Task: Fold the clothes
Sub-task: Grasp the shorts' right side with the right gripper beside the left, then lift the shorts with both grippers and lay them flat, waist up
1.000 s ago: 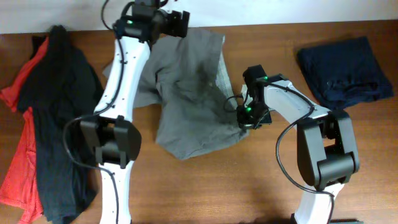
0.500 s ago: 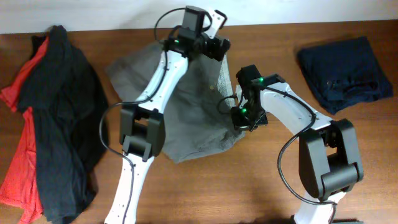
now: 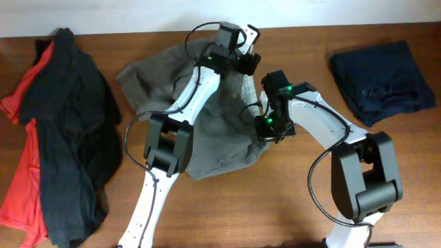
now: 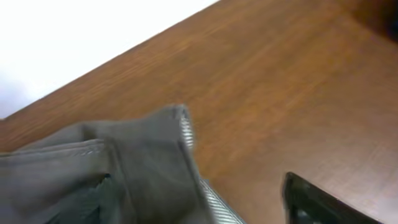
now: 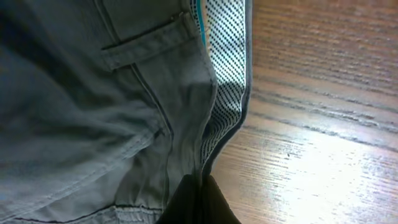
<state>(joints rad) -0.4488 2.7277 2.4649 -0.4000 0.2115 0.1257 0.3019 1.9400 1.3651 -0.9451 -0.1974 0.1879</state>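
The taupe-grey shorts (image 3: 207,134) lie in the middle of the table. My left gripper (image 3: 242,60) is over their far right corner. A folded edge of the shorts (image 4: 137,168) fills its view and hides its fingers; it is open and holds nothing. My right gripper (image 3: 267,129) is at the shorts' right edge. In the right wrist view its dark fingers (image 5: 214,202) are shut on the waistband edge of the shorts (image 5: 93,106), beside the pale striped lining (image 5: 227,62).
A black garment (image 3: 69,124) lies over a red one (image 3: 21,179) at the left. A folded navy garment (image 3: 382,79) lies at the far right. Bare wooden table (image 3: 275,207) shows in front. A dark part (image 4: 323,202) shows at the left wrist view's lower right.
My left gripper has swung right from the shorts' far left to their far right corner, open and empty. The right gripper has stayed almost still on the right edge.
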